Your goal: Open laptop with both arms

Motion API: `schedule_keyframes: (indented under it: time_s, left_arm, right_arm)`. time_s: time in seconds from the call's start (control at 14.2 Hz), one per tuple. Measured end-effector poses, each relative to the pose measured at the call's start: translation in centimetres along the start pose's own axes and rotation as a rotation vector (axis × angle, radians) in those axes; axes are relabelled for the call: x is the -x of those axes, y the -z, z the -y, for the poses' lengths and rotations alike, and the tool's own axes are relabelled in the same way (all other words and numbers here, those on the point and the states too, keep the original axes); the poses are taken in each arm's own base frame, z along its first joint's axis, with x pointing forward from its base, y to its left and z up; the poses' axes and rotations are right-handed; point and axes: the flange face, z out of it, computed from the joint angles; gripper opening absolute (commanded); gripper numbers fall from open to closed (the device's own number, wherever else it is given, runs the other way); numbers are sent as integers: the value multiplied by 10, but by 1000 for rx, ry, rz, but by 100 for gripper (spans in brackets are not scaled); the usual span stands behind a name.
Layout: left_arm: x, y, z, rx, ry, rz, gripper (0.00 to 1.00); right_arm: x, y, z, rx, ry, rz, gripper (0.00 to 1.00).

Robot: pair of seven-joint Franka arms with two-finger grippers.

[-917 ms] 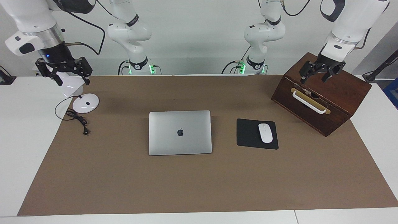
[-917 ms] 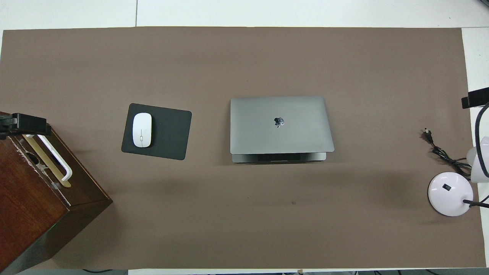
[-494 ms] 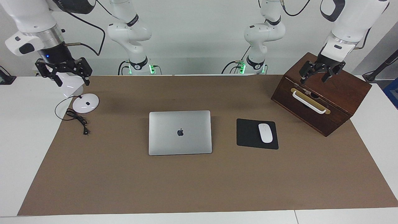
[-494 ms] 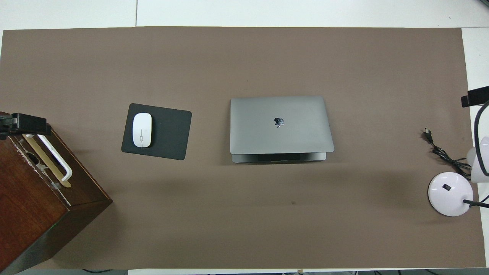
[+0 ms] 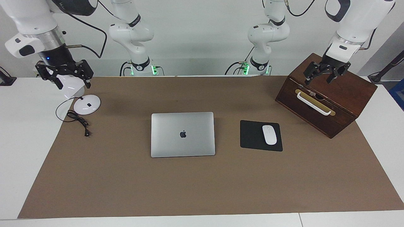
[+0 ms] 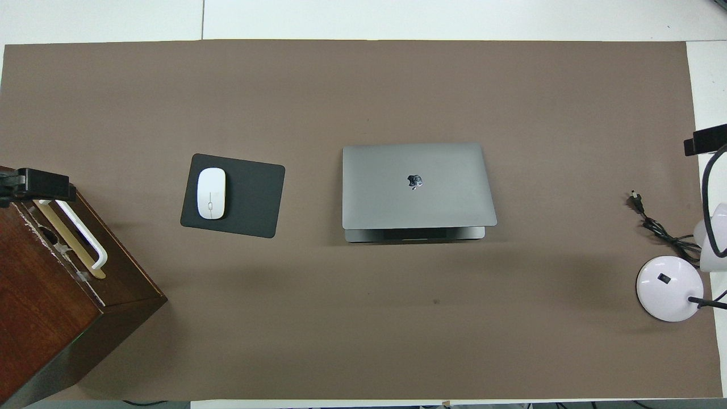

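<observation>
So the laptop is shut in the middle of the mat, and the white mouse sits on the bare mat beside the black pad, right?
Not quite. The laptop does lie shut mid-mat, but the white mouse sits on the black pad, not on the bare mat beside it. The overhead view shows the pad's dark surface all around the mouse.

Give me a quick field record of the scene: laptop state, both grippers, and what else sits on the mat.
laptop: lid nearly shut, mid-mat, untouched
left gripper: open, raised over the wooden box
right gripper: open, raised over the lamp
mouse: on the mouse pad, beside the laptop toward the left arm's end
cord: loose by the lamp base
progress: opening not yet begun
</observation>
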Motion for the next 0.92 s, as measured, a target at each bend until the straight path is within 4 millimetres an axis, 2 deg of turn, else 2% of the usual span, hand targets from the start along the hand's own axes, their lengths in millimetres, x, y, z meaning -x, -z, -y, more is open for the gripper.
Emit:
schedule_keyframes:
  time_s: [0.63, 0.92]
  left_arm:
    - [0, 0, 0, 0, 0, 0, 100]
    - [0, 0, -1, 0, -1, 0, 100]
  right_arm:
    - [-3, -2, -1, 2, -1, -12, 100]
    - [-3, -1, -9, 6, -16, -24, 100]
